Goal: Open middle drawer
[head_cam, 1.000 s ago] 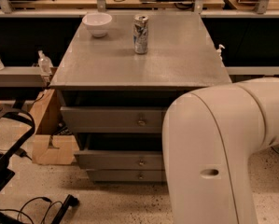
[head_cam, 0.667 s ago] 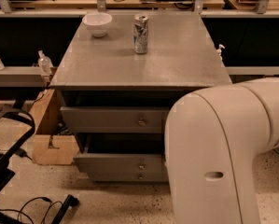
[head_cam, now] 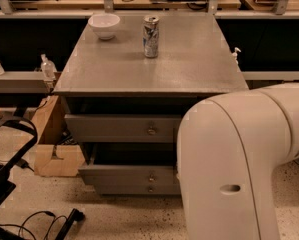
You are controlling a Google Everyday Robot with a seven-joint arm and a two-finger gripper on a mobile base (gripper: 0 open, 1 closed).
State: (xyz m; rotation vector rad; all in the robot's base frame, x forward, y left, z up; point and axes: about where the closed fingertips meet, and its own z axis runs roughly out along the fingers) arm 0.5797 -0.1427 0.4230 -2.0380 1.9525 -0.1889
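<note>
The robot's white arm (head_cam: 239,164) filled the right foreground before a grey cabinet (head_cam: 149,69). It hid the gripper somewhere low at the cabinet's front, and whether that was spread or clamped could not be told. The middle drawer (head_cam: 124,175), its brass knob (head_cam: 151,176) showing, ran out leftward from behind the arm, seemingly standing proud of the lowest drawer (head_cam: 129,189). The pull was free, with the gripper to the right of it; the next move called for a straight, level draw outward. A can (head_cam: 150,30) and bowl (head_cam: 104,25) stood well above, on top.
</note>
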